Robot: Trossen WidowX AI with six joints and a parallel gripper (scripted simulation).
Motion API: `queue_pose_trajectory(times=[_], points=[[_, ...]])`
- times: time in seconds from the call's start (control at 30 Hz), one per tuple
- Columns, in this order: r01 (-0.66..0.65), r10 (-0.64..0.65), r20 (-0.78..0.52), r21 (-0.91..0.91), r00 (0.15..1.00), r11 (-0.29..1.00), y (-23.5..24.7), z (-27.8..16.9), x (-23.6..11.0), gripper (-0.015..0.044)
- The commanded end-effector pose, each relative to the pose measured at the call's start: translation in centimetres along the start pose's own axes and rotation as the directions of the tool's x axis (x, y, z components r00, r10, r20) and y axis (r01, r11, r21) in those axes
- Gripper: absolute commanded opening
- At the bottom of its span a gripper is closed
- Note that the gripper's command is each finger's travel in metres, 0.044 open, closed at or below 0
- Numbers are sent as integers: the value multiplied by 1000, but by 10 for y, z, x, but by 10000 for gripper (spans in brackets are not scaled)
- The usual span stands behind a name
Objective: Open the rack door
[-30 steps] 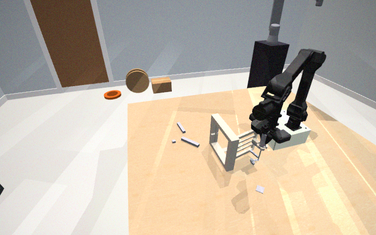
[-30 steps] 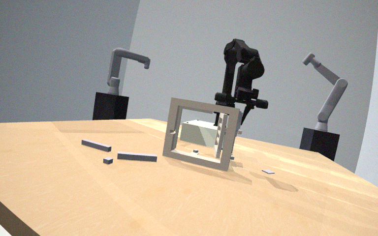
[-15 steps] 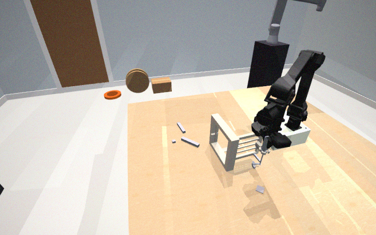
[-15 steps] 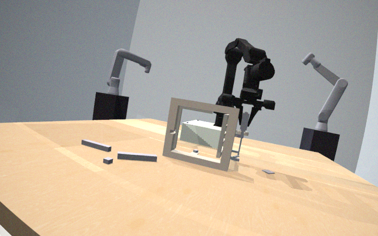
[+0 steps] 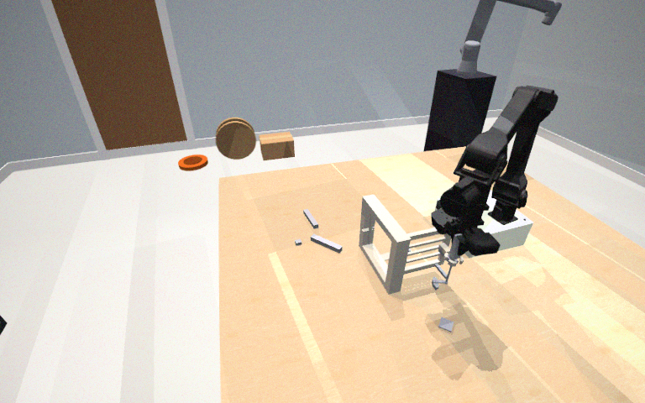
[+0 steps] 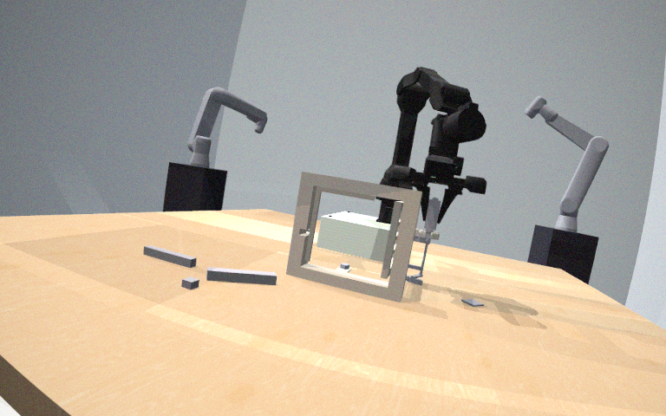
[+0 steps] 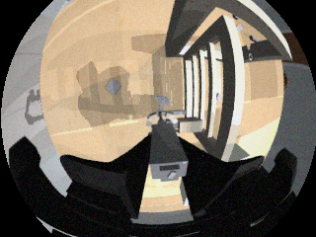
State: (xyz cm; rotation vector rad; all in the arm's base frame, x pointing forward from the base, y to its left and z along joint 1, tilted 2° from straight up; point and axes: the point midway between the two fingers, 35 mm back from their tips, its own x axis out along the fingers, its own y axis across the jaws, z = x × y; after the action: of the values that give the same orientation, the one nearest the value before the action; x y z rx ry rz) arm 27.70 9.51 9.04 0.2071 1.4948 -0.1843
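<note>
The rack's pale grey square frame (image 5: 398,265) (image 6: 350,288) stands upright on the table. Its slatted door (image 5: 422,251) (image 7: 238,94) stands swung out on the arm's side, roughly square to the frame; it is nearly edge-on behind the right post in the exterior view. My gripper (image 5: 455,239) (image 6: 433,220) (image 7: 164,138) points down and is open around the grey upright handle (image 5: 453,249) (image 6: 432,211) (image 7: 168,153), with a finger on either side. A thin linkage (image 5: 448,273) (image 6: 424,258) hangs below the handle, beside the door's free end. In the top view the fingertips are mostly hidden.
Two grey bars (image 5: 326,243) (image 5: 310,218) and a small grey block (image 5: 298,242) (image 6: 190,282) lie beyond the frame. A flat grey tile (image 5: 446,325) (image 6: 472,302) (image 7: 114,86) lies on the table on the door's handle side. The arm's white base box (image 5: 511,238) is behind the door.
</note>
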Motion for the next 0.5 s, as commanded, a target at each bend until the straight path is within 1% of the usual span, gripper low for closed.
queue_pose_trajectory(times=[0.0, 0.23, 0.27, 0.47], points=[[5, -5, -3, 13, 1000, 1000, -1, 0, 0, 96], [5, -5, -3, 13, 1000, 1000, -1, 0, 0, 280], [5, -5, -3, 13, 1000, 1000, -1, 0, 0, 289], [5, -5, -3, 13, 1000, 1000, -1, 1, -6, 289]])
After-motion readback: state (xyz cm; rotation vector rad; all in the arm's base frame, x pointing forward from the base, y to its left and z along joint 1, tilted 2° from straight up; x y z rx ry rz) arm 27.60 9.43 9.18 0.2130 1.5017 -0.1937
